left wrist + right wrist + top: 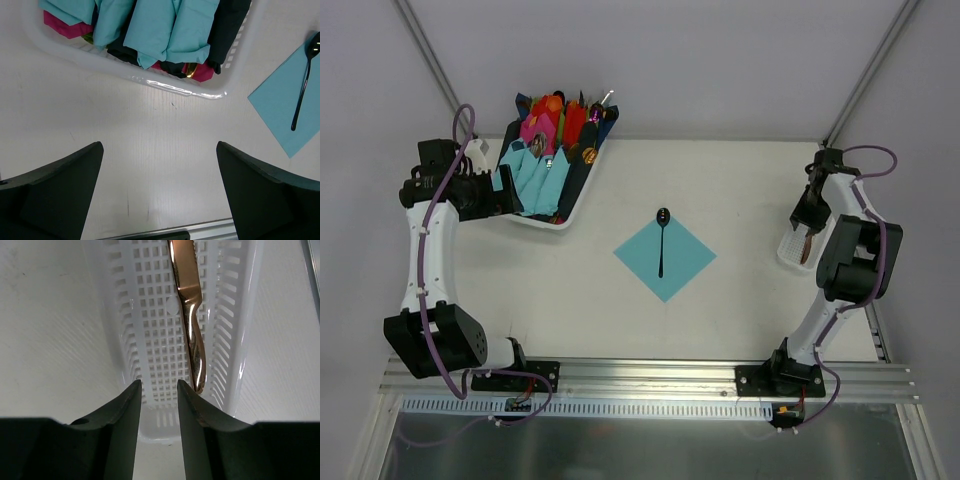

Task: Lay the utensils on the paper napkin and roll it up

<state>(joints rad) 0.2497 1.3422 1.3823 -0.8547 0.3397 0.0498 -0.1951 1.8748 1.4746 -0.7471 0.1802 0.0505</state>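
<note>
Pickup step: over the basket, the right gripper, jaws slightly parted and empty, must straddle the copper utensil; left gripper wide open.

No writing, label, brand, number or sign can be read in any view. The napkin, the spoon, the tray, the basket and the bench all show plain surfaces without legible marks.
</note>
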